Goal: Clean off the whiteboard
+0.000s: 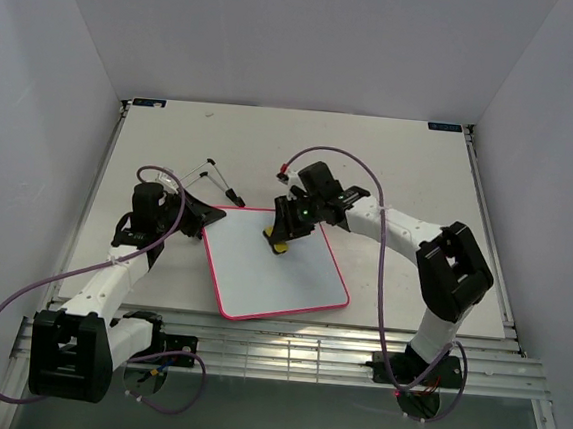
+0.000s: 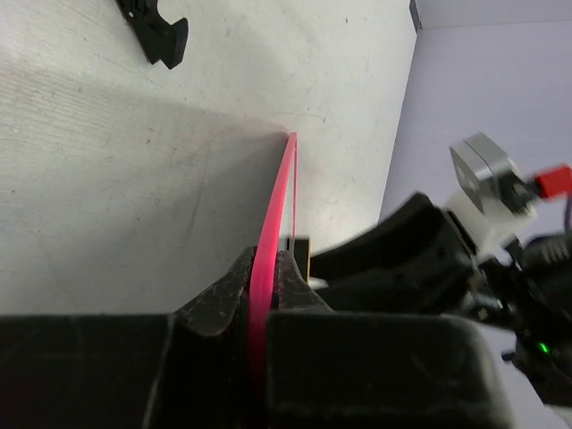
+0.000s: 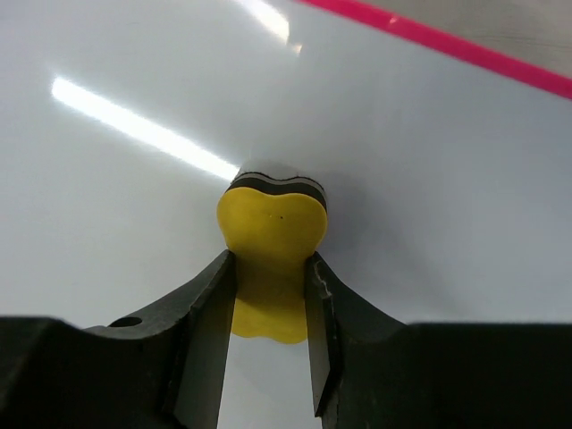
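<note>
Top camera overlooks the table (image 1: 419, 186) from above; both wrist cameras view the shared whiteboard (image 1: 271, 273) at close range

bright even light, streaky glare on the whiteboard (image 3: 429, 179), soft shadows

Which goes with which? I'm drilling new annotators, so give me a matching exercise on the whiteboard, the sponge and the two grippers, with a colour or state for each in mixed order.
Things:
1. whiteboard
2. sponge
3. left gripper
4. right gripper

Colours or states:
A. shut on the yellow thing
B. glossy white with a pink rim
C. shut on the pink rim
D. yellow, its end against the white face

Pairs: 1-B, 2-D, 3-C, 4-A
</note>
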`<state>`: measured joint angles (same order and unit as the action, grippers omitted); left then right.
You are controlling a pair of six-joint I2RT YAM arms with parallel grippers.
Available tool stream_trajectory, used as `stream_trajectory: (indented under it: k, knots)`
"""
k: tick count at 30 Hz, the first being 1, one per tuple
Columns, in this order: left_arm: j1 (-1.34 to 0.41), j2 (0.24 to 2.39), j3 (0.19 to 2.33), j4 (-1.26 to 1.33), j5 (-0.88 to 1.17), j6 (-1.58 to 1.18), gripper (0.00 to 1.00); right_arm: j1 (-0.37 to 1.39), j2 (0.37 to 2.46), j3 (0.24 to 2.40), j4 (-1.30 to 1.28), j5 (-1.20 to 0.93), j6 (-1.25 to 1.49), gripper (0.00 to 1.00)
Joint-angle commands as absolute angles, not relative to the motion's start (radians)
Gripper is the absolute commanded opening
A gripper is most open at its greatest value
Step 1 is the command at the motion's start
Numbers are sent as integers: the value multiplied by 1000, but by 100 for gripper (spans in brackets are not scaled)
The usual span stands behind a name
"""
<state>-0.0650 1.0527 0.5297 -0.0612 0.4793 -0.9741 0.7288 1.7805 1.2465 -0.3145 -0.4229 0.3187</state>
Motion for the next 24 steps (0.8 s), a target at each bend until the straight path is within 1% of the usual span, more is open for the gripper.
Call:
stream_trajectory:
  k: [1, 3, 8, 13, 14, 20, 22, 24]
  knots:
    - [-80, 1071, 508, -164, 295, -848, 0, 942, 1779, 1264, -373, -459, 377, 16]
    - [-80, 1068, 512, -166, 295, -853, 0, 1027, 1769, 1284, -374, -427, 394, 16]
    - [-80, 1057, 523, -169, 291, -857, 0, 1169, 1763, 1302, -376, -361, 437, 16]
    - [-78, 1060, 531, -172, 290, -859, 0, 1218, 1724, 1269, -385, -310, 448, 16]
    - [-78, 1058, 531, -173, 290, -859, 0, 1218, 1695, 1252, -387, -273, 449, 15]
    - [-80, 1039, 563, -205, 281, -844, 0, 1082, 1544, 1019, -391, -201, 449, 15]
    - [-80, 1028, 575, -215, 282, -833, 0, 974, 1500, 926, -384, -227, 433, 15]
    - [-80, 1019, 586, -216, 282, -827, 0, 874, 1439, 884, -377, -248, 413, 15]
